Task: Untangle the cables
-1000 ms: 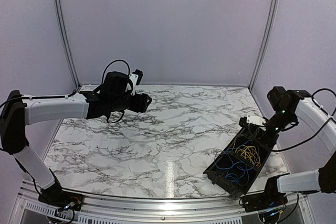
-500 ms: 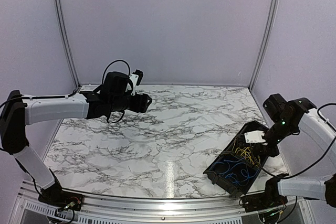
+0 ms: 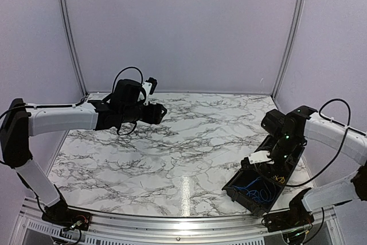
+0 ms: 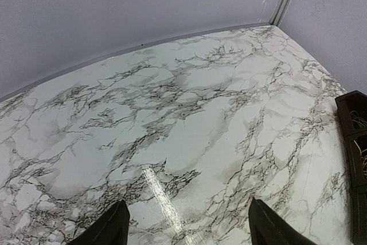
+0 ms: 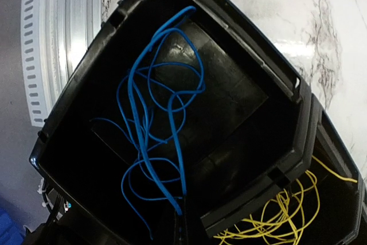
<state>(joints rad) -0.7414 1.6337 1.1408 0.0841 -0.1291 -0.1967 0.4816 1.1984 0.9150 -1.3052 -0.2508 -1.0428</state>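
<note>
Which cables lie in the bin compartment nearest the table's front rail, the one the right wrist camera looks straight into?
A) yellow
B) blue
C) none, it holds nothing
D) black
B: the right wrist view shows the blue cables looped inside that compartment of the black bin, while the yellow cables lie beyond the divider in the next compartment.
</note>
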